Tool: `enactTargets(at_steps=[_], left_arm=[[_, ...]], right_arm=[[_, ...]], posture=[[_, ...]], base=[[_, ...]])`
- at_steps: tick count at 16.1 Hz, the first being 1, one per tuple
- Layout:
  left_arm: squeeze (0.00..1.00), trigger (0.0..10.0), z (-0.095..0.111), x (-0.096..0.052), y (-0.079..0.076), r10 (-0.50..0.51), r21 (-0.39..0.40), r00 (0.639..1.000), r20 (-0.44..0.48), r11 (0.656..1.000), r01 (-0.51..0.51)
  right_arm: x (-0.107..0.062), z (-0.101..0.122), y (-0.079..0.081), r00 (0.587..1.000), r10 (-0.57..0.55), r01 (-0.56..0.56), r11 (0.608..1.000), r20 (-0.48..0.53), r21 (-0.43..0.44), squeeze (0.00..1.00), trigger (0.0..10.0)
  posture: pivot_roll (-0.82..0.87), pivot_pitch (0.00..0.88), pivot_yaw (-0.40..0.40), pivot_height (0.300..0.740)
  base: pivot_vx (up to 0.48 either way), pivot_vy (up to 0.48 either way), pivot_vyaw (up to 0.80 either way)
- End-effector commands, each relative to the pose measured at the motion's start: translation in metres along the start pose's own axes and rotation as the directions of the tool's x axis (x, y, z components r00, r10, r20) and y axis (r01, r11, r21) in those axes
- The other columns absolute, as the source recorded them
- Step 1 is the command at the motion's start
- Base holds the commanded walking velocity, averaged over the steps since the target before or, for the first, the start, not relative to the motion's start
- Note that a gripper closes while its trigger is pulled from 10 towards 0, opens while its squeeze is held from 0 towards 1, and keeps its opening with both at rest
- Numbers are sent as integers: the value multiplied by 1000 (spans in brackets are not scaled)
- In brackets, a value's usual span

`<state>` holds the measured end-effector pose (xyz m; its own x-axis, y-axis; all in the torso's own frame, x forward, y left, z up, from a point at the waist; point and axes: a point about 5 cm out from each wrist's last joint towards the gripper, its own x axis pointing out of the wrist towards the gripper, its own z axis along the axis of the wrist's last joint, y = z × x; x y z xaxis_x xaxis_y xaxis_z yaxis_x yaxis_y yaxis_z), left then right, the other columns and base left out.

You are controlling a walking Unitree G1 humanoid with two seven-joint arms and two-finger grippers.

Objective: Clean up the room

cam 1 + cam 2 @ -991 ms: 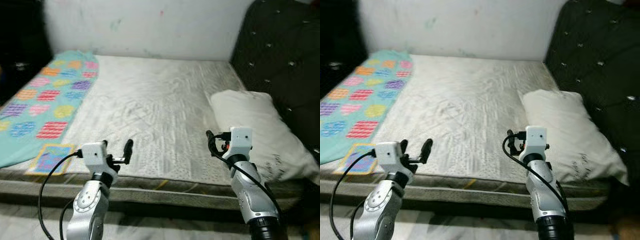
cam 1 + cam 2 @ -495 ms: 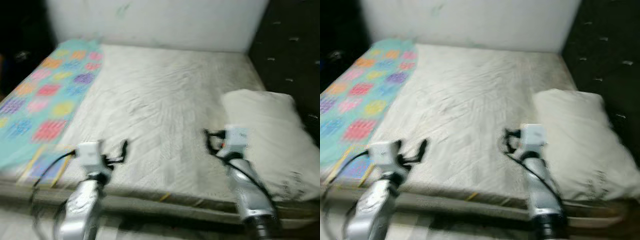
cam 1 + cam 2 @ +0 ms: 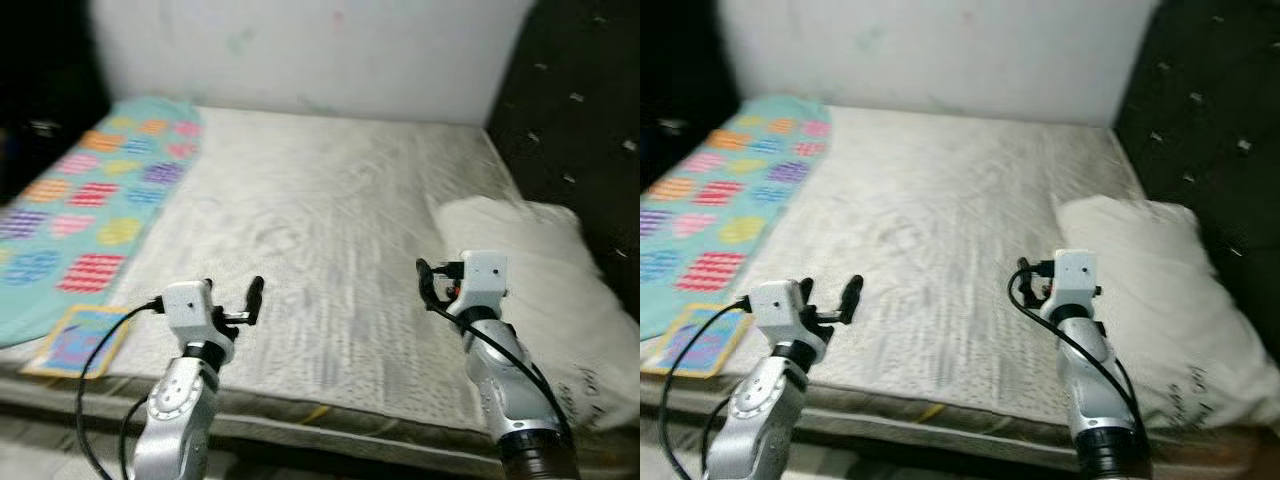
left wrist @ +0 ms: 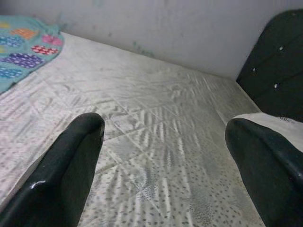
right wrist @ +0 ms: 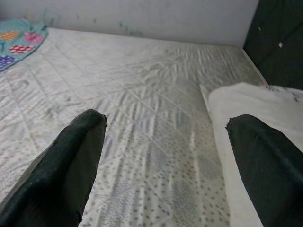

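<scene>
Change: the head views now sit slightly closer to the bare white quilted mattress [image 3: 320, 230] than a second ago, and the blur of half a second ago has largely cleared; this is camera motion, the bedding itself has not shifted; judged meaning: the robot is settling in front of the bed, with no tidying step begun.
Left gripper [image 3: 232, 300]: fingers spread apart, empty; raised over the near mattress edge.
Right gripper [image 3: 428, 280]: fingers spread apart, empty; just beside the pillow's near corner.
Task object: white rumpled pillow [image 3: 545, 300]; lies on the mattress's right side, against the black tufted headboard [image 3: 575, 110].
Orientation: long axis runs from the near edge toward the far wall; flat, not upright.
Second item: turquoise blanket with coloured squares [image 3: 90, 200]; along the left side, long axis likewise near-to-far.
</scene>
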<state>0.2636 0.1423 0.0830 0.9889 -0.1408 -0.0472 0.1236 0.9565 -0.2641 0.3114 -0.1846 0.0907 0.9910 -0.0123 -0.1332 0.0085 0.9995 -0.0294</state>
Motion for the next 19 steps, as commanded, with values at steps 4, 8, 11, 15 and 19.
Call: enactTargets(at_steps=[4, 8, 11, 15, 19], left_arm=[[0, 10000, 1, 0, 3, 10, 6, 1000, -2, 1000, -10], [0, 10000, 1, 0, 2, 13, 5, 1000, -2, 1000, -13], [0, 10000, 2, 1, 3, 26, -1, 1000, 3, 1000, -26], [0, 10000, 3, 5, 11, 68, 4, 998, 6, 998, -68], [0, 10000, 2, 5, 12, 79, -9, 997, 4, 997, -79]], right_arm=[[0, 1, 2, 1000, 8, -8, 1000, 4, -1, 0, 10000], [0, 1, 1, 1000, 10, -10, 1000, 0, 0, 0, 10000], [1, 0, 2, 1000, 20, -20, 1000, -4, 7, 0, 10000], [4, 1, 7, 999, 32, -32, 999, -11, 9, 0, 10000], [3, -1, 7, 999, 41, -41, 999, -17, 11, 0, 10000]], posture=[[-52, 0, -12, 740], [-56, 0, -13, 740], [-56, 0, -16, 740], [-57, 0, -15, 740], [-61, 0, -15, 740]], base=[[0, 462, 0], [0, 433, 0], [0, 0, 0], [0, 0, -578], [0, 241, -142]])
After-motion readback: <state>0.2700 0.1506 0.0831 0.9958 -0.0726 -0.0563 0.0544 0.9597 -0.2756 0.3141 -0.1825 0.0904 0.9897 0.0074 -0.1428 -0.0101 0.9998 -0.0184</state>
